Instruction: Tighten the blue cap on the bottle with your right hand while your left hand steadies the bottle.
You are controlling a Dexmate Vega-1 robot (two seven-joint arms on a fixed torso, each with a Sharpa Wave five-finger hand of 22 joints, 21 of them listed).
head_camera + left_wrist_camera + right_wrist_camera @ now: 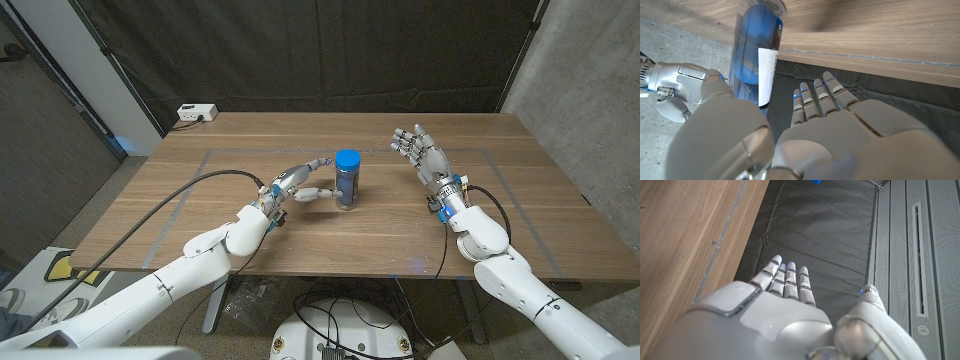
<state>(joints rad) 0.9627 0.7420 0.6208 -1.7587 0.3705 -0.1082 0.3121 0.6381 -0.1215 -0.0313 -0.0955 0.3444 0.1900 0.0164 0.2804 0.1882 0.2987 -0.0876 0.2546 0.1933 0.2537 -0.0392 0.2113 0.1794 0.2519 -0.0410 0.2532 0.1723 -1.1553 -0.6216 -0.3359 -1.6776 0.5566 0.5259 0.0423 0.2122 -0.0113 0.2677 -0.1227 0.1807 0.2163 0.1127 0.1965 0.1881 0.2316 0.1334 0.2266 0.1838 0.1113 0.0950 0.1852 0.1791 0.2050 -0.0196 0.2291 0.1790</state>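
Even overhead light, soft shadows on the table (250, 215), wrist views blurred up close

Setting: robotics lab or test cell — not a home or shop.

Evidence:
- Wooden table (300, 215) marked with pale tape lines (190, 185) framing a work area, as on a test bench.
- Black curtain (330, 55) hung as a backdrop behind the table; the same dark cloth (815, 240) shows in the right wrist view.
- Bare grey concrete wall (585, 90) on the right, a plain pale panel (105, 70) on the left.
- Perforated grey metal panelling (935, 255) in the right wrist view — technical fittings.
- White power strip (197, 113) at the table's far left corner.
- Black cables (180, 195) running across the table and along the arms.
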